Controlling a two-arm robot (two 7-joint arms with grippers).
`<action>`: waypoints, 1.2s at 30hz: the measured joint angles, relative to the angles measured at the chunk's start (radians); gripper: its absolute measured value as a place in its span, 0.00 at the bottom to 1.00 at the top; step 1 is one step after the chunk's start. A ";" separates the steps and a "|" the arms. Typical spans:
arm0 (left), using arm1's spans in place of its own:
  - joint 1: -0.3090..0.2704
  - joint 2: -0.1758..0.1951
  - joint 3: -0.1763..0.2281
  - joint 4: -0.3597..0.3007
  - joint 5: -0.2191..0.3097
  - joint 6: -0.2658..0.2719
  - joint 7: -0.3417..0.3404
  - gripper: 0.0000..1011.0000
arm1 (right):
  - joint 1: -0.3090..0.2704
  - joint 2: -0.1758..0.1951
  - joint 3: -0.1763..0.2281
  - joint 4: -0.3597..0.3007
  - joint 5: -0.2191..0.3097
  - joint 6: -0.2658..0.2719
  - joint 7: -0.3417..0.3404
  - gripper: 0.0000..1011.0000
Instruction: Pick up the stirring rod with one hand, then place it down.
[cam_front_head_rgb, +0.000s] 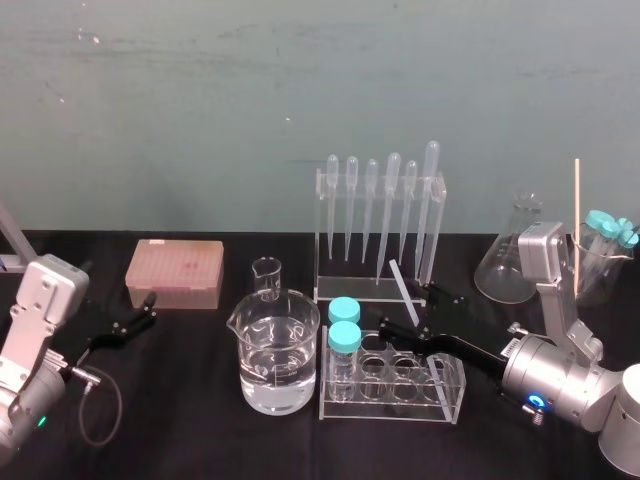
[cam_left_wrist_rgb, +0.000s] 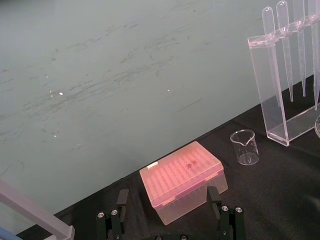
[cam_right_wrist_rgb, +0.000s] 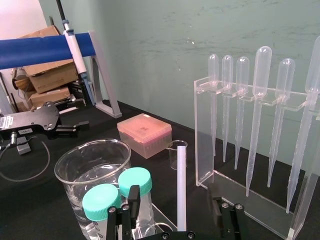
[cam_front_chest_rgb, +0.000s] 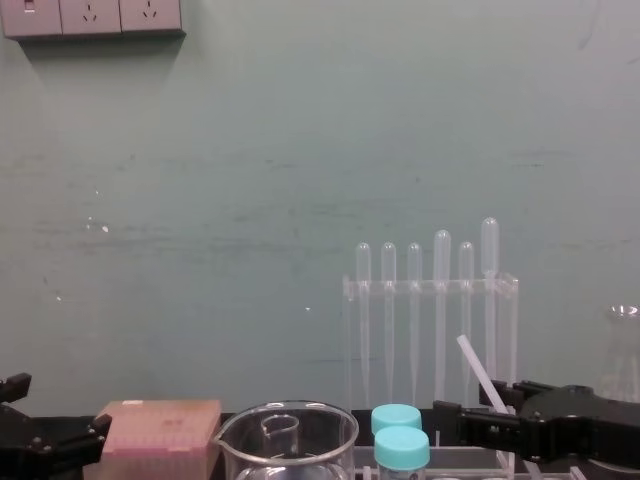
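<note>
The stirring rod (cam_front_head_rgb: 403, 285) is a thin translucent white stick that leans tilted just in front of the pipette rack (cam_front_head_rgb: 380, 230), standing in the test tube rack (cam_front_head_rgb: 395, 388). My right gripper (cam_front_head_rgb: 410, 310) reaches in from the right with one finger on each side of the rod. In the right wrist view the rod (cam_right_wrist_rgb: 181, 185) stands between the fingers (cam_right_wrist_rgb: 131, 200), which are wide apart and clear of it. From the chest the rod (cam_front_chest_rgb: 478, 370) slants above the same gripper (cam_front_chest_rgb: 490, 412). My left gripper (cam_front_head_rgb: 125, 325) rests open at the left, near the pink tip box (cam_left_wrist_rgb: 182, 177).
A large beaker of water (cam_front_head_rgb: 278, 355) and two teal-capped tubes (cam_front_head_rgb: 343, 325) sit just left of the right gripper. A small beaker (cam_front_head_rgb: 267, 275) stands behind them. A conical flask (cam_front_head_rgb: 510, 255) and a beaker of capped tubes (cam_front_head_rgb: 600, 255) stand at the back right.
</note>
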 joint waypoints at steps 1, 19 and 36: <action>0.000 0.000 0.000 0.000 0.000 0.000 0.000 0.99 | 0.000 0.000 0.000 0.000 0.000 0.000 0.000 0.84; 0.000 0.000 0.000 0.000 0.000 0.000 0.000 0.99 | 0.000 0.000 0.000 0.000 0.002 0.000 0.003 0.29; 0.000 0.000 0.000 0.000 0.000 0.000 0.000 0.99 | 0.000 0.000 0.000 0.000 0.003 0.000 0.003 0.07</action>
